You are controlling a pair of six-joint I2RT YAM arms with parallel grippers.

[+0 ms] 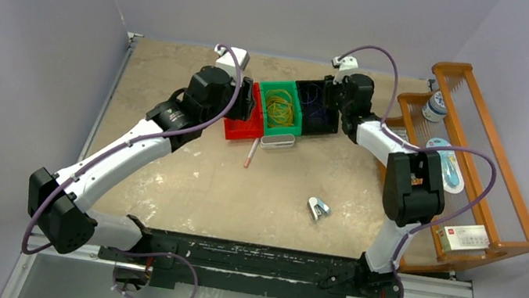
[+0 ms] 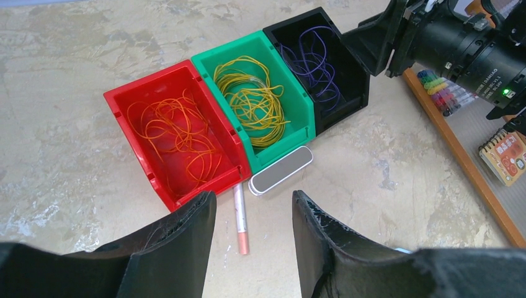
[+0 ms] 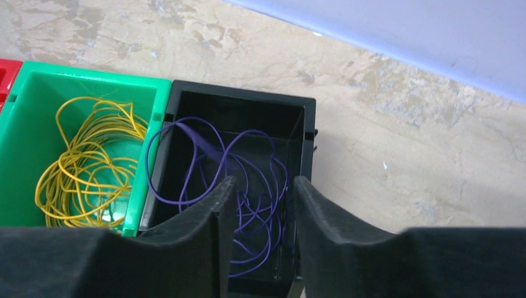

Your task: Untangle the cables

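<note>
Three bins stand side by side at the back of the table. The red bin [image 2: 124, 121] holds orange cables [image 2: 177, 133]. In the green bin [image 2: 229, 53] lie yellow cables [image 2: 251, 99], and purple cables [image 3: 248, 161] lie in the black bin [image 3: 242, 94]. My left gripper [image 2: 254, 198] hangs open above the red bin, with nothing between its fingers. My right gripper [image 3: 263, 183] is open over the black bin, and the purple loops lie loose below its fingers.
A pink-tipped pen [image 2: 240, 220] and a flat silver case [image 2: 280, 171] lie in front of the bins. A small metal object [image 1: 318, 208] sits mid-table. A wooden rack [image 1: 483, 150] with assorted items stands along the right edge.
</note>
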